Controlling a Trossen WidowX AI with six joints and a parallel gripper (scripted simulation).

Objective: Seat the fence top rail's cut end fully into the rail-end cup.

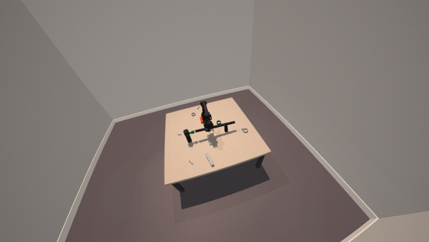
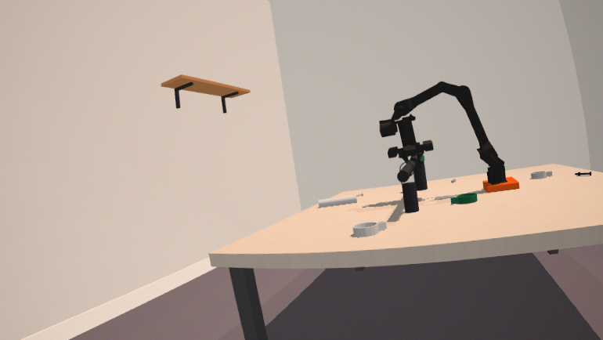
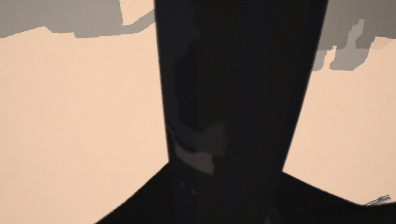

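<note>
My gripper point(image 1: 208, 129) point(image 2: 410, 158) is shut on the black rail point(image 1: 229, 123) point(image 2: 404, 175), which is held level above the table and runs over the short post point(image 1: 225, 129) point(image 2: 410, 197). The rail also fills the middle of the wrist view point(image 3: 240, 100). The big post point(image 1: 188, 137) point(image 2: 421, 179) stands at the left in the top view. The green rail-end cup point(image 1: 191, 132) sticks out from its band, near the post's top. The rail's left end points at the cup, with a narrow gap between them. The loop cap is too small and dark to make out clearly.
A loose green band point(image 1: 218, 122) point(image 2: 464, 198), grey bands point(image 1: 245, 130) point(image 2: 366, 229), a white tube point(image 1: 209, 159) point(image 2: 337, 201) and small bolts point(image 1: 190, 162) point(image 2: 583, 174) lie on the table. The arm's orange base point(image 1: 201, 120) point(image 2: 501, 185) is behind the rail in the top view.
</note>
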